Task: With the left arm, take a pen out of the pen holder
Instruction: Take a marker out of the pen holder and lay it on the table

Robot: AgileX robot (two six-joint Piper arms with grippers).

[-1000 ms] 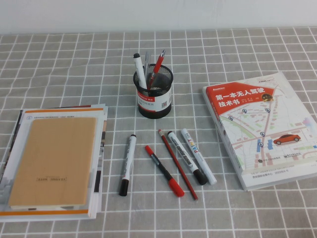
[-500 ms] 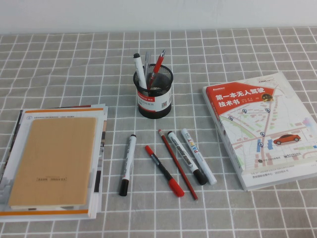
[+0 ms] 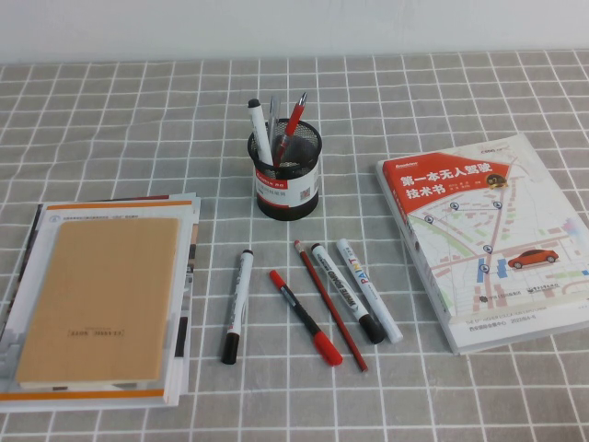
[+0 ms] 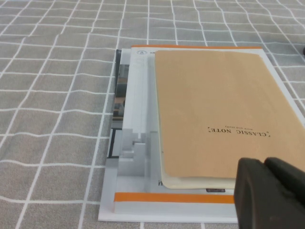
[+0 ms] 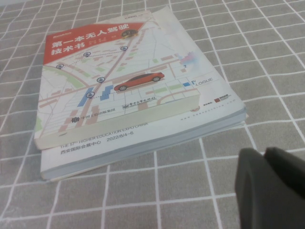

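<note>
1. High view: the pen holder (image 3: 285,175), a black mesh cup, stands upright at mid-table, between the tan notebook (image 3: 101,299) and the map-covered book (image 3: 488,244). Neither arm shows in this view.
2. Contents: a white marker (image 3: 259,124), a grey pen (image 3: 272,115) and a red pen (image 3: 293,120). All lean, with their upper ends clear of the rim. No pen is out yet.
3. Left gripper (image 4: 265,167): hovers over the tan notebook on the robot's left, well apart from the holder. Its fingers are pressed together and hold nothing.
4. Right gripper (image 5: 264,160): hangs above the cloth near the book's near corner. Its fingers are likewise together and empty. Judged parked.
5. Recommendation: part the left fingers before the approach, then descend from above onto the white marker, which stands nearest that arm and clearest of the others. Grip it below the cap and draw it out along its lean, so the light cup neither tips nor drags. Keep clear of the loose pens (image 3: 347,293) lying in front.
</note>
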